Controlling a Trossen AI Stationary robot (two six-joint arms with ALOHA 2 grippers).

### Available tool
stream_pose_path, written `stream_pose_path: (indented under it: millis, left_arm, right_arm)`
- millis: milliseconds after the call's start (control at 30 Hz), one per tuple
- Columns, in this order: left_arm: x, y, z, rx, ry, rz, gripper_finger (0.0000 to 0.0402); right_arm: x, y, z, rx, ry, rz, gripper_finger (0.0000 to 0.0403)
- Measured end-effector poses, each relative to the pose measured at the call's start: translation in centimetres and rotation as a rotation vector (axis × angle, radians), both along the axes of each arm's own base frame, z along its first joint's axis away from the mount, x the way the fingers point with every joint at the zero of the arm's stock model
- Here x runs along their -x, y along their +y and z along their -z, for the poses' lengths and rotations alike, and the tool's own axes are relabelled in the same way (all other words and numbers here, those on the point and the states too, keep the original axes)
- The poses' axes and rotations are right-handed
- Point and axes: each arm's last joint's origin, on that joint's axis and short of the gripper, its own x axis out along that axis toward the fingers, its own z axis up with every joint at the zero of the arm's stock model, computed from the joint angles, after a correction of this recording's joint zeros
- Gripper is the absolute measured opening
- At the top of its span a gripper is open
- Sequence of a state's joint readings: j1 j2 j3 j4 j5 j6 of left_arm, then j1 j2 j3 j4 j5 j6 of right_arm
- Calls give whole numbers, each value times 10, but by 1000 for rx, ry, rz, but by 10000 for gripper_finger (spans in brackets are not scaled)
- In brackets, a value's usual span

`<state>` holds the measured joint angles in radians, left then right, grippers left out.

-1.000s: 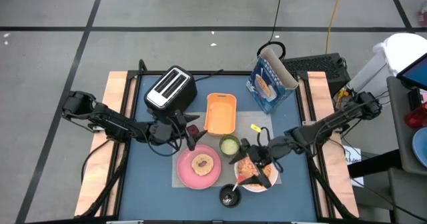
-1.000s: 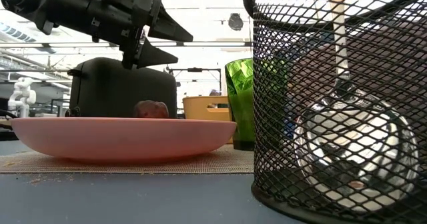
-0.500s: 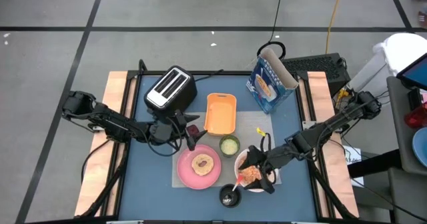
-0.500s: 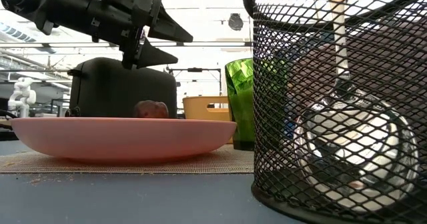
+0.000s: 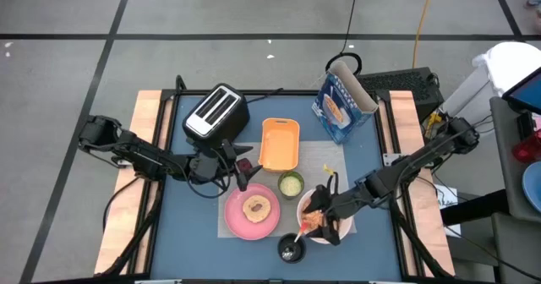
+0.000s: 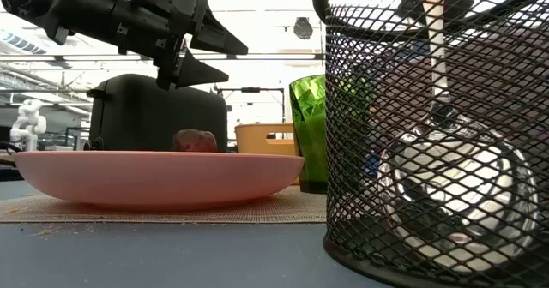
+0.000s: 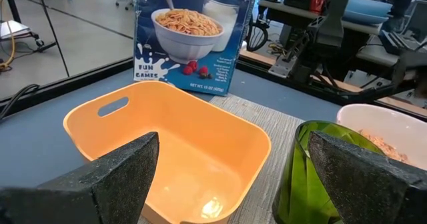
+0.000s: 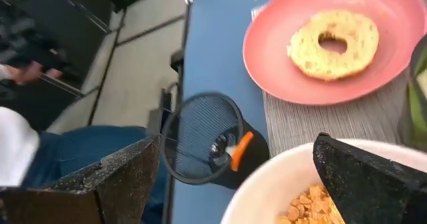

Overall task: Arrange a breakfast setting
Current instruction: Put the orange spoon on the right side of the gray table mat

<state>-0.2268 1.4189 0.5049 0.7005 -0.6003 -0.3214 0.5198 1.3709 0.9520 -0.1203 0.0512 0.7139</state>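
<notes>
On a grey mat, the pink plate [image 5: 251, 212] carries a ring of toast [image 8: 331, 44]. To its right stands the white bowl [image 5: 328, 225] with cereal in it. The green cup [image 5: 291, 183] and the orange tray [image 5: 280, 143] stand behind them, and the blue cereal box [image 5: 342, 106] is at the far right. The orange-handled spoon [image 8: 240, 149] stands in a black mesh cup [image 5: 291, 248] by the near edge. My right gripper [image 5: 315, 218] hovers open over the bowl, slanting down. My left gripper [image 5: 243, 174] hangs open left of the tray, above the plate's far rim.
A black-and-silver toaster [image 5: 215, 111] stands at the far left of the blue table top. Wooden rails run along both side edges. A person in blue trousers [image 8: 80, 157] sits beyond the table's near edge. Bare blue surface lies left of the plate.
My right gripper has sunk and drifted toward the table's near edge, over the bowl. Its wrist has rolled and tipped further down. It has stayed open.
</notes>
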Motion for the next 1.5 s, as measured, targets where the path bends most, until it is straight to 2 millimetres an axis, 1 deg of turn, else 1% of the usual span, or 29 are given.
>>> stream_pose_path:
  millis: [100,233,400,500,600,1033,1500]
  left_arm:
    - [0,0,0,0,2,0,388]
    - [0,0,0,0,2,0,388]
    - [0,0,0,0,2,0,388]
    - [0,0,0,0,2,0,388]
    - [0,0,0,0,2,0,388]
    - [0,0,0,-1,2,0,388]
    - [0,0,0,-1,2,0,388]
  right_arm:
    - [-3,2,8,14,26,-1,380]
    - [-7,4,14,15,35,1,380]
    - [-9,6,15,12,22,-4,376]
    - [-9,6,15,12,25,-3,364]
    - [-9,6,15,12,25,-3,340]
    - [-10,5,15,12,22,0,215]
    - [-10,5,15,4,26,7,120]
